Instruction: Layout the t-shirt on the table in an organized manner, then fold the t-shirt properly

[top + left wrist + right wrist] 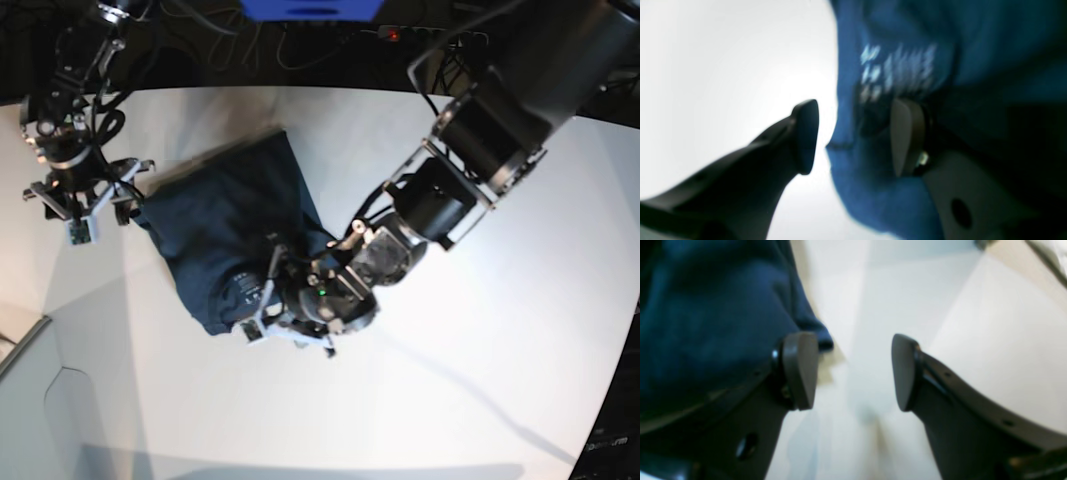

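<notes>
The dark navy-blue cotton t-shirt [225, 235] lies rumpled on the white desk [480, 330] between my arms. Soft, light and limp, best pinched at hems or shoulders. Left gripper [853, 136] and right gripper [853, 371] both spread, grasping nothing

Left arm casing [520, 90]: showing black rounded segments, with a silver band ringing one joint.
Left fingers [907, 136]: wearing tapered grey pads on dark curved shanks, a round hole piercing one.
Right fingers [800, 370]: carrying matching grey wedge pads, small screws dotting the shanks.
Cables [100, 110]: black leads looping around the right arm.
</notes>
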Robot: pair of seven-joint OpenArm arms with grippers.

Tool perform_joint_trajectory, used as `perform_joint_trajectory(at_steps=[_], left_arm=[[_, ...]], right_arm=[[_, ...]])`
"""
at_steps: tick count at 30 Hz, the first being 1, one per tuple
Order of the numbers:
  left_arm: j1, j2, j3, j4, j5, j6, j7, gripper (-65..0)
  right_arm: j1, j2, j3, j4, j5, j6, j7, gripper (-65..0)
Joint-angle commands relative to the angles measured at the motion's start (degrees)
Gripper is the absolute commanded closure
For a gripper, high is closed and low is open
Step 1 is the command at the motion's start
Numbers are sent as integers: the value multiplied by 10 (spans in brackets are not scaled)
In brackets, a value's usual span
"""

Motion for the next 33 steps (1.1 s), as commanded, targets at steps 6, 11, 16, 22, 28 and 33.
perform_joint_trajectory(at_steps=[6, 11, 16, 22, 28, 33], left_arm=[[3, -26, -118, 23, -2, 4, -4, -332], [78, -56, -287, 133, -2, 4, -3, -332], [181, -80, -397, 247, -2, 4, 31, -332], [289, -86, -534, 328, -2, 4, 61, -332], [345, -86, -629, 350, -2, 3, 61, -332], [355, -83, -656, 350, -3, 3, 61, -332]], right_arm=[[64, 25, -2, -61, 5, 4, 13, -352], [122, 61, -2, -157, 5, 4, 14, -352], [149, 82, -2, -246, 5, 4, 14, -352], [122, 78, -3, -271, 5, 4, 51, -352], [45, 68, -53, -242, 5, 4, 90, -352], [-15, 39, -75, -173, 5, 4, 127, -352]])
